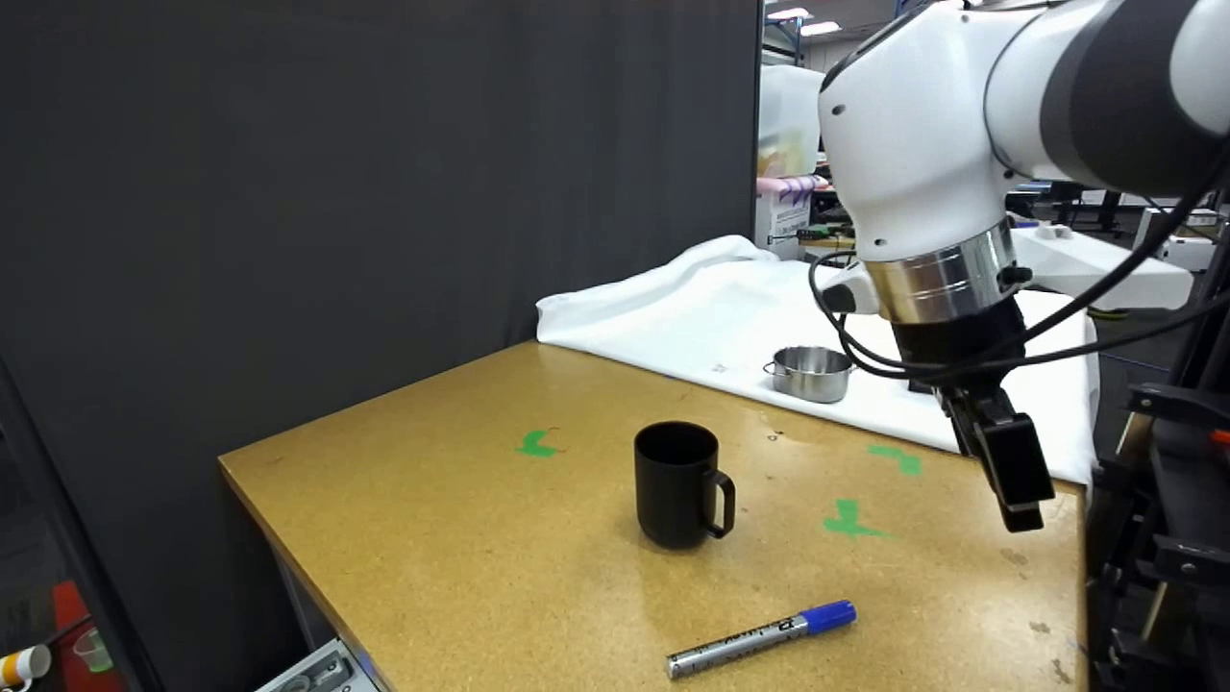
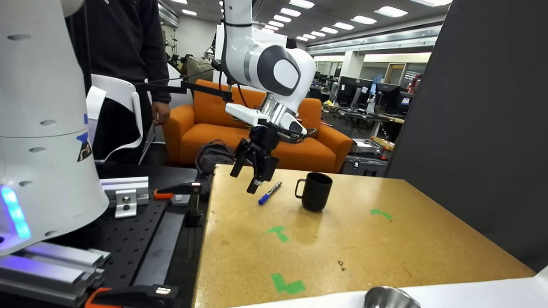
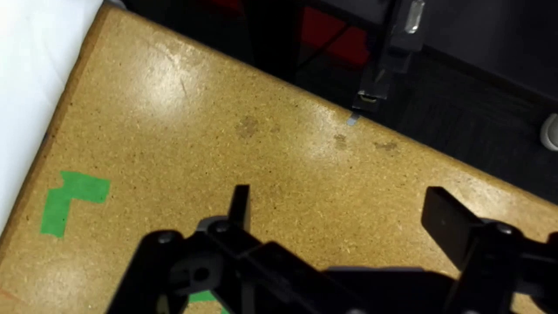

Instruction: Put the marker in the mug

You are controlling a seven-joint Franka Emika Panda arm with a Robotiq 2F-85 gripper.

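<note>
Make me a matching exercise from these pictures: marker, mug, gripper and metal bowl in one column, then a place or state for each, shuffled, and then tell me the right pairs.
Things
1. Marker
2. Mug
3. Gripper
4. Metal bowl

Places or states
A. Black, standing on the tabletop
B. On the white cloth
C. Lying down, blue at one end
D. Open, holding nothing

Pairs: 1-C, 2-A, 3-D, 4-B
</note>
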